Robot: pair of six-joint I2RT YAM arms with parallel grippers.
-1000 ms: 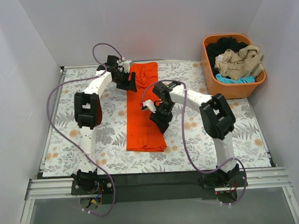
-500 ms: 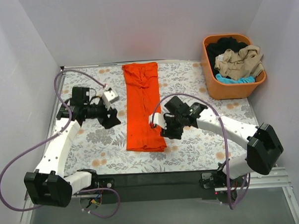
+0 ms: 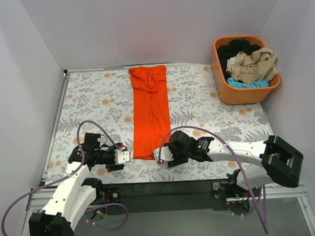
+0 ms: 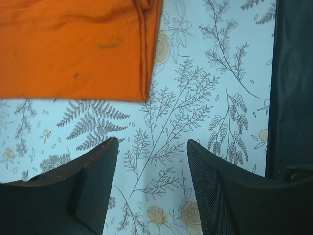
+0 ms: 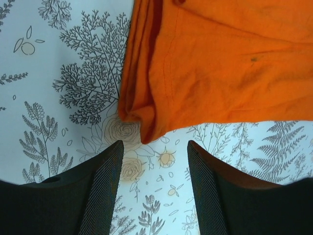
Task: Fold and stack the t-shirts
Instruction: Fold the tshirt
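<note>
Lying lengthwise on the table (image 3: pixel 94 100), the orange shirt (image 3: pixel 150 113) is folded into a narrow strip; judged light and limp. Left gripper (image 4: pixel 151 142) and right gripper (image 5: pixel 155 147) hover spread, empty, at its near corners, the likeliest holds.

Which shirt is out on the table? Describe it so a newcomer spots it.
On the floral table, a long strip runs down the middle from the far edge toward the near one. That is the orange shirt, folded narrow and lying flat. The other shirts sit crumpled in the basket at the far right.
</note>
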